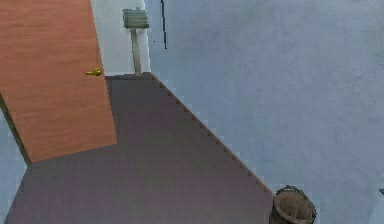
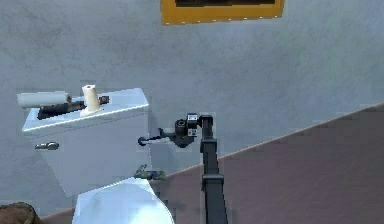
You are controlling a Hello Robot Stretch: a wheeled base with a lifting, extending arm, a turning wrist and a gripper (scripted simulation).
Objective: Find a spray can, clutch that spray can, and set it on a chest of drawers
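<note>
1. A pale cylinder [image 2: 42, 99] with a dark end lies on its side on top of the tank [image 2: 95, 135], toward the arm side view's 9 o'clock. It may be the spray can, but its shape is too vague to be sure.
2. At the cylinder's 3 o'clock, just beside its dark end, a short cream roll [image 2: 91, 98] stands upright on the same top.
3. The tank is white, with a lever [image 2: 42, 146] on its front. The white seat [image 2: 122, 202] shows at its 6 o'clock.
4. The hand [image 2: 150, 137] is at the tank's 3 o'clock, level with its upper half, with its thin fingers pointing at the tank's edge. Whether it touches the tank, or grips anything, I cannot tell.
5. The arm [image 2: 212, 180] rises from the view's 6 o'clock as a dark bar, with two white squares [image 2: 198, 120] at its far end, just at the hand's 3 o'clock.
6. Behind all this is a grey wall [image 2: 300, 70], with an orange frame [image 2: 222, 10] on it at 12 o'clock. Dark floor [image 2: 330, 165] lies at 4 o'clock.
7. A brown rounded thing [image 2: 14, 213] sits in the 7 o'clock corner.
8. In the forward view an orange door [image 1: 55, 80] with a brass knob [image 1: 94, 72] stands at 10 o'clock. A round brown bin [image 1: 293, 206] is on the floor at 5 o'clock, beside the wall. Far off at 11 o'clock stands a pale post [image 1: 135, 50] topped by a grey box.
</note>
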